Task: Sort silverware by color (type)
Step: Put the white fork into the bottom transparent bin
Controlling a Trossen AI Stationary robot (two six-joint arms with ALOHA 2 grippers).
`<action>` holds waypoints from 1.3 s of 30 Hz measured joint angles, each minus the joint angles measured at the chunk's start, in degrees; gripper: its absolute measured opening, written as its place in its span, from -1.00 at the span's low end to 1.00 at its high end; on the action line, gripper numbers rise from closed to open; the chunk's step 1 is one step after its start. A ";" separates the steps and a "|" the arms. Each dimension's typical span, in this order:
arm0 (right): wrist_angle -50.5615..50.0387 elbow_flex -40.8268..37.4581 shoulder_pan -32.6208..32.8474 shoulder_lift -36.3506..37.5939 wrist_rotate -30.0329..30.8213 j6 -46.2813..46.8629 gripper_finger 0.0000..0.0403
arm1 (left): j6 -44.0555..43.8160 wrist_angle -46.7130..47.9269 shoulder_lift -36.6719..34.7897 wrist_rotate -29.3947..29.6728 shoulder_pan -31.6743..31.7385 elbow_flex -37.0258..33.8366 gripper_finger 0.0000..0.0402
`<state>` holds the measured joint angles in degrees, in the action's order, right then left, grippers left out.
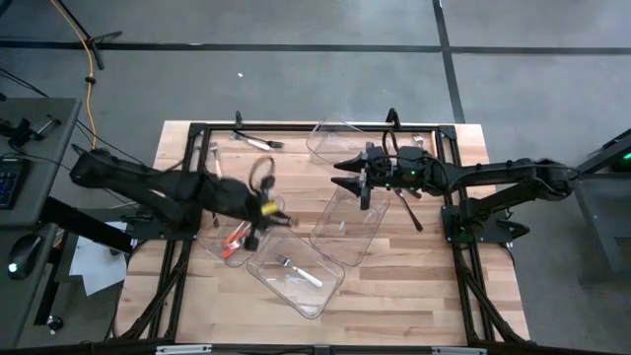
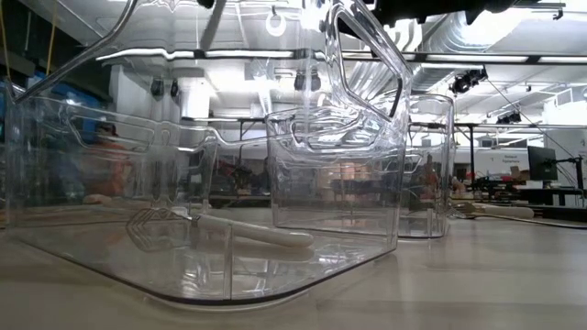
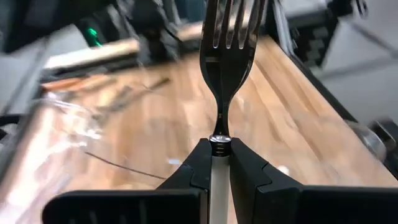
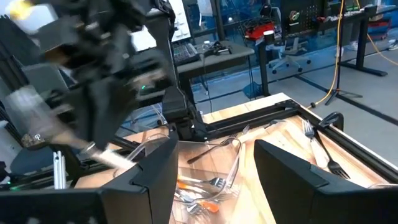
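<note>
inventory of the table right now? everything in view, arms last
white-handled fork: one, silver head, white handle, clamped in the left gripper.
white-handled utensil: one, lying in the near clear bin.
orange-handled silverware: several pieces, count unclear, in the clear bin under the left arm.
clear bins: four in all; the other two are the middle bin and the far bin.
loose silverware: a few dark or silver pieces on the table's far left edge.
dark utensil: one, on the wood beside the middle bin.
left gripper: shut on the fork's handle.
right gripper: open, over the middle bin's far end.
</note>
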<state>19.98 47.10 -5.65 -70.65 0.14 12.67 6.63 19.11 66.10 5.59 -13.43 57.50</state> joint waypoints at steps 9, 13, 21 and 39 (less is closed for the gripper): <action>-1.16 0.01 0.00 0.02 0.02 -1.18 -0.03 | -1.86 1.32 15.44 2.06 -9.98 3.69 -0.93; -1.91 0.00 0.00 0.01 0.01 -1.36 -0.03 | -0.03 1.28 22.07 -0.54 -11.47 3.74 -0.94; -2.11 0.00 0.00 0.02 0.02 -0.92 -0.03 | 4.97 2.29 30.37 -2.90 -11.90 3.73 -0.90; -2.13 0.00 0.00 0.02 0.04 -0.71 -0.03 | 4.44 5.03 32.05 -1.92 -11.36 3.74 -0.56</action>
<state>17.85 47.10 -5.65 -70.63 0.19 11.95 11.07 24.14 98.15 3.66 -24.80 61.23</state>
